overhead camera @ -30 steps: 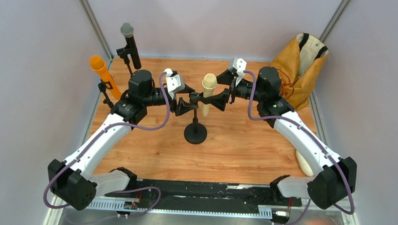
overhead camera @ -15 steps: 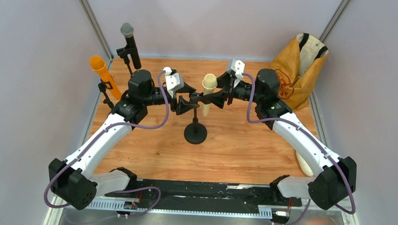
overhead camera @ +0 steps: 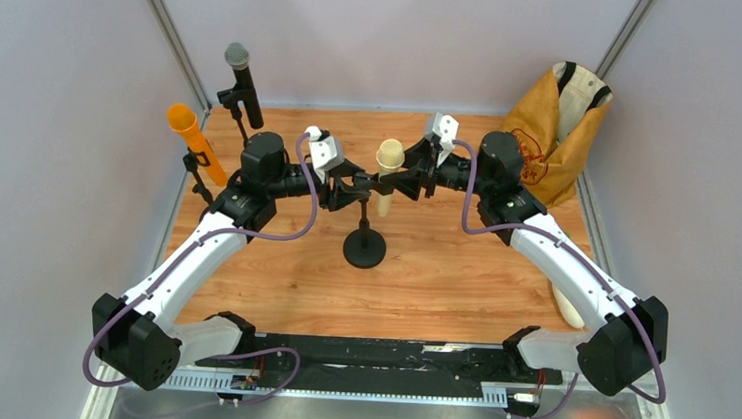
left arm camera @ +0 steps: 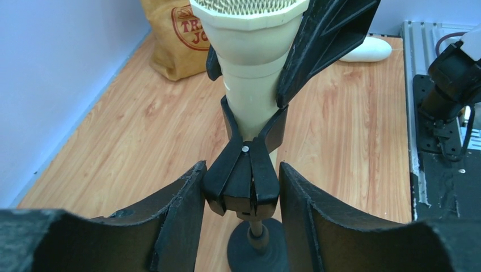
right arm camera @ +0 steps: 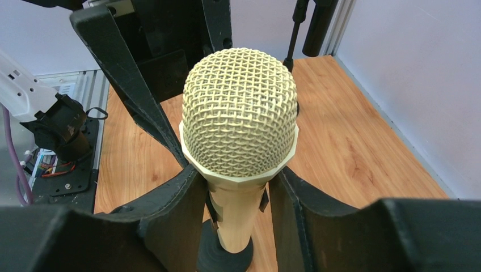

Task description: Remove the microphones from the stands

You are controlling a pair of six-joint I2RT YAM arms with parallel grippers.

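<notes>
We bracket the cream mesh-headed microphone point(overhead camera: 389, 159), which stands upright in its black round-based stand point(overhead camera: 364, 248) at the middle of the wooden worktop point(overhead camera: 458, 268).
Our left gripper point(left arm camera: 239, 175) flanks the stand's black clip point(left arm camera: 241, 190) and our right gripper point(right arm camera: 236, 177) flanks the cream body under the head. Both are narrow and close, but we cannot tell whether either presses. We would pin the clip, then draw the microphone straight up so the stand does not tip.

Left arm point(overhead camera: 187, 259) and right arm point(overhead camera: 570, 263): white link shells, black joint housings, purple cable point(overhead camera: 264, 236) along each. Left end effector point(left arm camera: 241, 192), right end effector point(right arm camera: 235, 198): black matte wedge fingers
</notes>
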